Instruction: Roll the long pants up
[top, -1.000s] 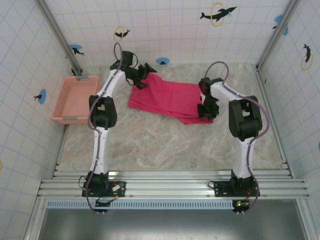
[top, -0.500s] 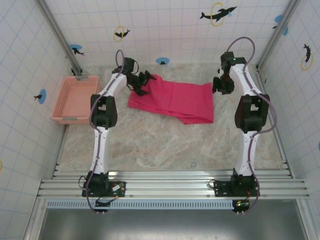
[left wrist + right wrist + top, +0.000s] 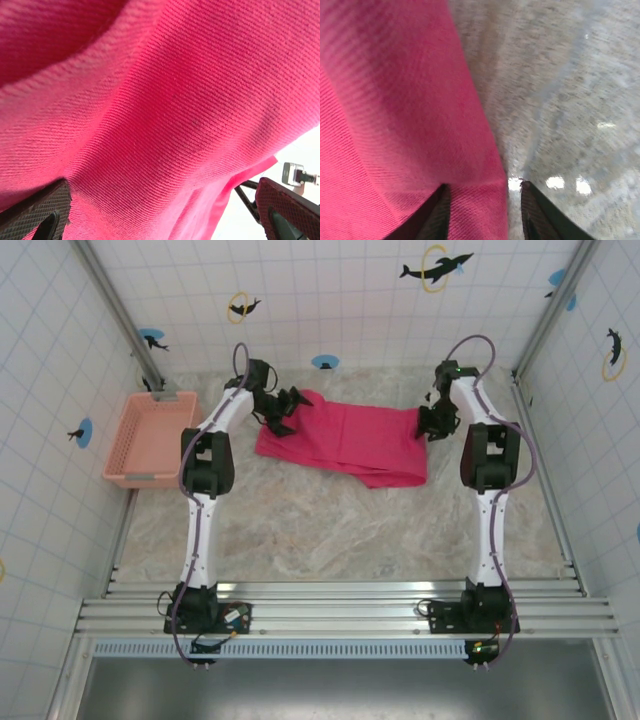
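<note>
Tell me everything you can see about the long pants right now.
The long pants are bright pink-red, plain, soft woven-looking fabric. They lie flat, seemingly folded in layers and not yet rolled, stretched crosswise on the far part of the marbled table. The left gripper stands open at their left end with cloth between its fingers. The right gripper is closing astride their right edge.

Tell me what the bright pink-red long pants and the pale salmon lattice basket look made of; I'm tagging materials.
Bright pink-red long pants: woven cloth, possibly cotton twill, matte; fine diagonal ribs show up close. Pale salmon lattice basket: likely moulded plastic, smooth; straight stiff rim and faint grid walls suggest it.
</note>
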Available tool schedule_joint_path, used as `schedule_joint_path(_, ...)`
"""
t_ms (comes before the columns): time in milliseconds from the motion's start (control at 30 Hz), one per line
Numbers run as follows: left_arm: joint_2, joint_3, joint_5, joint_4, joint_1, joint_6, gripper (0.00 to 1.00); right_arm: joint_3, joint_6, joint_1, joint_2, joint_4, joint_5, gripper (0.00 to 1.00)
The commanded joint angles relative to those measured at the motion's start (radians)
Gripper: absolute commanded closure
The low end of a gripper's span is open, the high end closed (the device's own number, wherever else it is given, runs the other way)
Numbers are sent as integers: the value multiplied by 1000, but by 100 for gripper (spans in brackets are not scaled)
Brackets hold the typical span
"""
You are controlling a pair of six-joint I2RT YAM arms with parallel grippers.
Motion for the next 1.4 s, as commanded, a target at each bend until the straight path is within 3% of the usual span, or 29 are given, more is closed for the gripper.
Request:
schedule_joint_path(0, 8, -7, -42, -108, 3, 28, 3, 44, 18, 5, 59, 10, -81, 69)
schedule_joint_path(267, 53, 12, -72, -20, -1, -65, 3, 7, 27, 8, 51, -20, -72, 100)
schedule_joint_path(400, 117, 78, -85, 37, -15, -145, 3, -100, 32, 11, -22, -46, -33, 100)
schedule_joint_path(667, 331, 321, -93, 196, -56, -375, 3, -594, 105, 71, -382, 52, -51, 100)
schedule_joint_path(800, 391, 340, -89, 312, -67, -481, 3, -798, 173, 185, -506, 102, -117, 100)
schedule_joint_path(933, 410, 348, -89, 342, -67, -495, 3, -837, 220, 360, -520, 104, -175, 100)
schedule_joint_path(1033, 400, 348, -93, 339, -64, -471, 3, -803, 220, 459, -477, 85, -244, 98)
schedule_joint_path(1167, 389, 348, -91, 331, -63, -442, 3, -759, 185, 551, -421, 57, -289, 87)
schedule_joint_path(1267, 386, 347, -68, 341, -64, -435, 3, -715, 144, 609, -386, 41, -354, 69)
schedule_joint_path(1367, 365, 338, -46, 355, -57, -404, 3, -620, 46, 642, -383, -67, -328, 58)
